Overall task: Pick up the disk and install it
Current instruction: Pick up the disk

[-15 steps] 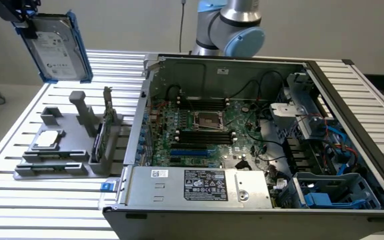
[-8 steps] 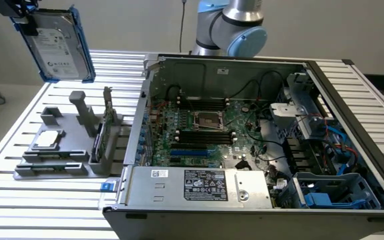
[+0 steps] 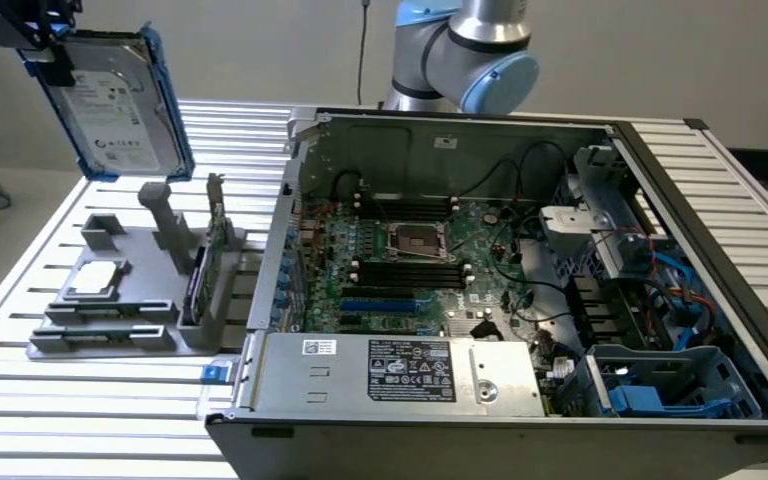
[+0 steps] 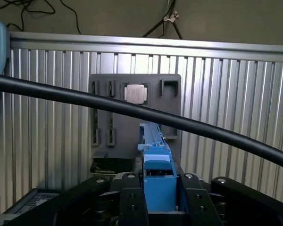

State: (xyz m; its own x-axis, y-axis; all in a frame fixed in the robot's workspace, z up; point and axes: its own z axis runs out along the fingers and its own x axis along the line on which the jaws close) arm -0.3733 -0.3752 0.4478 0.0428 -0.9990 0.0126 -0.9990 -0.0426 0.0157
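The disk [image 3: 115,100], a silver-grey drive with a white label in a blue rail frame, hangs upright in the air at the exterior view's upper left, above the grey parts holder [image 3: 104,330]. My gripper [image 3: 40,40] holds its top edge. In the wrist view the blue frame of the disk [image 4: 156,160] sticks out edge-on between the black fingers [image 4: 132,207], high over the grey holder [image 4: 132,108]. The open computer case [image 3: 518,280] lies at the exterior view's right, with a blue drive bay [image 3: 664,395] at its near right corner.
On the holder lie a small square silver chip [image 3: 97,280] and a thin green circuit card [image 3: 204,270] standing on edge. The ribbed metal table [image 3: 37,400] carries everything. A black cable [image 4: 132,110] crosses the wrist view. The arm's blue-grey joint [image 3: 471,50] stands behind the case.
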